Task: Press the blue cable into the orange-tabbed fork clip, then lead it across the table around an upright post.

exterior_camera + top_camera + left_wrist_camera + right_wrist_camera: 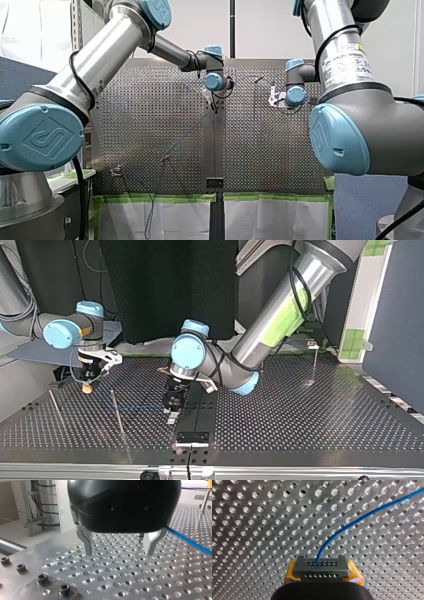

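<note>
Right wrist view: my right claw (322, 566), yellow pads (355, 575) closed on a dark block with holes on the blue cable (362, 517) near the table's (262, 530) arm-side edge, holding its end low so the line trails across the holes. Left wrist view: my left claw (117, 546), 2 metal fingers (86, 542) spread wide, empty, with the cable running just beside 1 finger, likely poised to take it.

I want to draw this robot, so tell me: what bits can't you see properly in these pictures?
Right wrist view: the end of the blue cable is hidden inside the dark block in my right claw.
Left wrist view: the upright post is cut off by the edge.
Front view: the blue cable is too thin and faint to follow.
Every view: the orange-tabbed fork clip is too small to find.
</note>
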Robot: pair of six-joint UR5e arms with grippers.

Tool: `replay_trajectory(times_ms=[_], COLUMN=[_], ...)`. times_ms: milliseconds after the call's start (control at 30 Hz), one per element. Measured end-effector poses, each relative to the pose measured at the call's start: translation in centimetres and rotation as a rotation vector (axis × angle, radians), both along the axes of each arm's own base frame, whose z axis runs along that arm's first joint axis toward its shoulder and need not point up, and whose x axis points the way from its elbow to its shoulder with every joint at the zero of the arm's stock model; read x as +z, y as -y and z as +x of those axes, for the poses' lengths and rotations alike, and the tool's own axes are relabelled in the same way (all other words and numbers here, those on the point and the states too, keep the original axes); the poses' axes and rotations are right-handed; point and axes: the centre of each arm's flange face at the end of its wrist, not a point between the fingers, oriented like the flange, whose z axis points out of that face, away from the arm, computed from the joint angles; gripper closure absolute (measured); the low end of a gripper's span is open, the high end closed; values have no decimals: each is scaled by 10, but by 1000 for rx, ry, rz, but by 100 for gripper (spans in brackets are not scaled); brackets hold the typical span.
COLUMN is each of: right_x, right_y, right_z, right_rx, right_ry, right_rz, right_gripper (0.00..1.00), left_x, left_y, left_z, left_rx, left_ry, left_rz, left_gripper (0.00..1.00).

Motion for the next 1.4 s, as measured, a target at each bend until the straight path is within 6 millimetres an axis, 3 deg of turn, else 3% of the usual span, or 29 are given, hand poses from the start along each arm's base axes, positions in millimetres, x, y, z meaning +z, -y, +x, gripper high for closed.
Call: replay_trajectory(times_ms=[567,1033,1267,1400], right_x=[-4,-22,-24,-25], right_y=[4,7,8,8], right_z=[-8,-9,-9,-9], right_rx=[-12,-11,-12,-11], right_ry=[-1,-7,-7,-7], right_rz=[6,33,36,37], right_gripper=[98,98,98,98], left_x=[8,9,0,8], left_y=[20,25,40,43], left_z=[-11,-11,-10,-10], left_rx=[-77,-85,-69,-32], left_ry=[12,-12,-39,-35], left_rz=[-116,-158,-125,-92], left_gripper=[0,0,0,0])
